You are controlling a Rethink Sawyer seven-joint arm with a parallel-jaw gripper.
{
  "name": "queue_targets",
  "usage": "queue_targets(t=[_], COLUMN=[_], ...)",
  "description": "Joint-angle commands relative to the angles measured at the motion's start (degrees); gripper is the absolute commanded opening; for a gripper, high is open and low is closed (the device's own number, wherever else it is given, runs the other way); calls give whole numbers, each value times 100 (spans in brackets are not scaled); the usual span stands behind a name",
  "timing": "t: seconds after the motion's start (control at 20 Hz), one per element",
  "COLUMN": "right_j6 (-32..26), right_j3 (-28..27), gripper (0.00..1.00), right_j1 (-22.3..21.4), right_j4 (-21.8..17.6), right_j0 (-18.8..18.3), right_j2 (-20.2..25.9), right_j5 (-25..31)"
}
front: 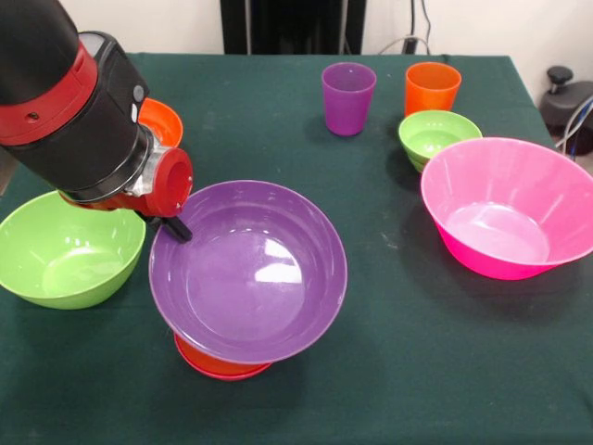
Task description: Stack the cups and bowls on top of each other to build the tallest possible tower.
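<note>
The purple bowl (248,269) is held tilted by its left rim in the clamped gripper (176,225), above the tower (222,364).

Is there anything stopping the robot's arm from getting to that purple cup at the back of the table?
Probably not. The purple cup stands upright on open green cloth, apart from the orange cup beside it, with nothing above it. The gripper is at the rim of the purple bowl, so that comes first.
</note>
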Motion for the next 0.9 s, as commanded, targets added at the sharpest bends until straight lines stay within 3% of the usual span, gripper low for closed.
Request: queue_targets(t=[0.05,0.5,0.9], right_j6=[-1947,-1985,-2015], right_j3=[454,334,-97], gripper=[0,0,0], right_j1=[-159,-48,137], right_j4=[-398,-480,-591], right_j0=[-113,-121,-26], right_j2=[-109,-70,32], right_j5=[-7,27,219])
